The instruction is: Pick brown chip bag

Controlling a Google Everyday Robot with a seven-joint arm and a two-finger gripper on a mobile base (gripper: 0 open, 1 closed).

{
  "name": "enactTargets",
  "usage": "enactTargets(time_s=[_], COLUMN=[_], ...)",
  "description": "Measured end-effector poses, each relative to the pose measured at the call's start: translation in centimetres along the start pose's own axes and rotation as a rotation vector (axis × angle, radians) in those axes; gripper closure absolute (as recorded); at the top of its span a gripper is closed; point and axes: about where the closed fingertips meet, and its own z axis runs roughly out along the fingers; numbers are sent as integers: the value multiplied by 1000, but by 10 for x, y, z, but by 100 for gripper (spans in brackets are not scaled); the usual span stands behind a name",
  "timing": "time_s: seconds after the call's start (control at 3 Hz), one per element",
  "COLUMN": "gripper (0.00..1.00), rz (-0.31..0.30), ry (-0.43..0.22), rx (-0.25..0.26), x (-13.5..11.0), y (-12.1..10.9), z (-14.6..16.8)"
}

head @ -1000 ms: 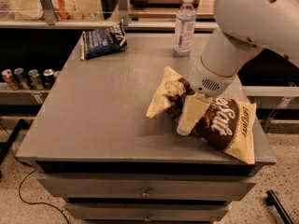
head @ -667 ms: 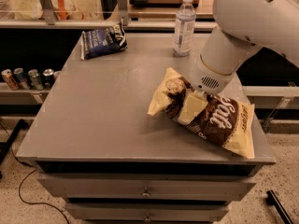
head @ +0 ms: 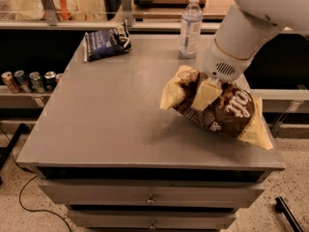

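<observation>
The brown chip bag is large and crinkled, with a dark brown middle, white script lettering and cream-yellow ends. It hangs tilted above the right side of the grey table, casting a shadow below. My gripper reaches down from the white arm at the upper right and is shut on the bag's upper middle. One cream finger shows across the bag's front; the other is hidden behind it.
A smaller dark blue bag lies at the table's back left. A clear water bottle stands at the back, close to my arm. Several cans sit on a low shelf to the left. Drawers run under the table's front edge.
The brown chip bag has risen off the table in my gripper's hold. The arm has moved up and a little to the right.
</observation>
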Motion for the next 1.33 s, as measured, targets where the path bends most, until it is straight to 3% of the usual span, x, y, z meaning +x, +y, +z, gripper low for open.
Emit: enactTargets(time_s=[0.33, 0.67, 1.33], gripper=[100, 100, 100], rz=[-39, -67, -85], ry=[-5, -11, -11], rx=[72, 131, 163], x=[-7, -13, -13], y=[-12, -23, -41], z=[-40, -76, -113])
